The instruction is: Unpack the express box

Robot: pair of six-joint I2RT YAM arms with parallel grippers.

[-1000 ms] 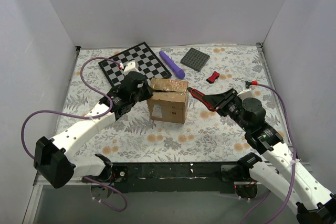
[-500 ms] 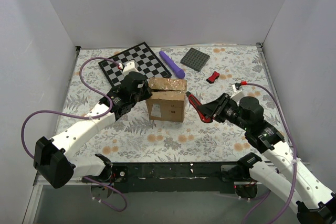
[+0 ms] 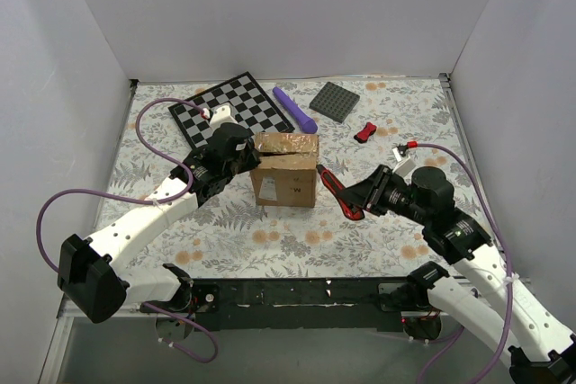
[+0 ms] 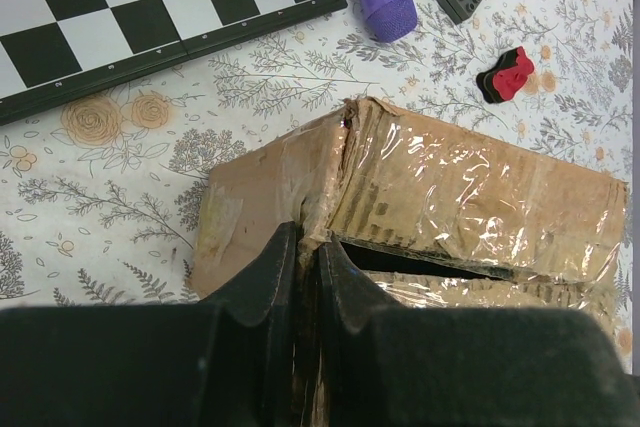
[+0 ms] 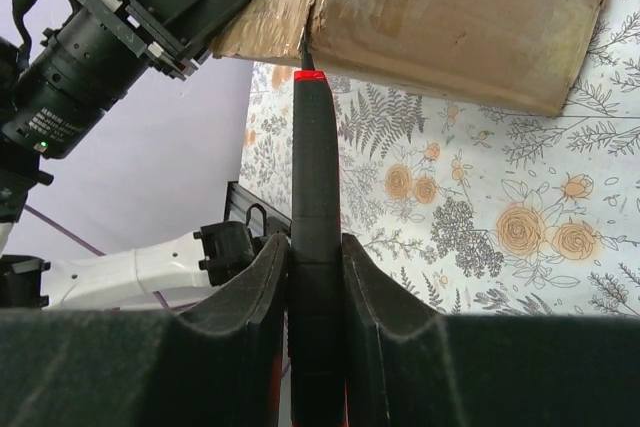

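The express box is a brown carton with glossy tape, its top seam slit open. My left gripper is shut on the carton's left top edge; torn cardboard shows between the fingers. My right gripper is shut on a black and red utility knife. The knife points at the express box, its blade tip touching the corner where the taped flap meets the side. The right gripper clamps the handle from both sides.
A chessboard lies at the back left. A purple cylinder, a dark grey studded plate and a small red and black piece lie behind the box. White walls close off the back and both sides of the flowered table.
My right gripper has swung the knife left and nearer, bringing its tip to the box's right corner. The box has shifted slightly left. The left arm has kept its grip.
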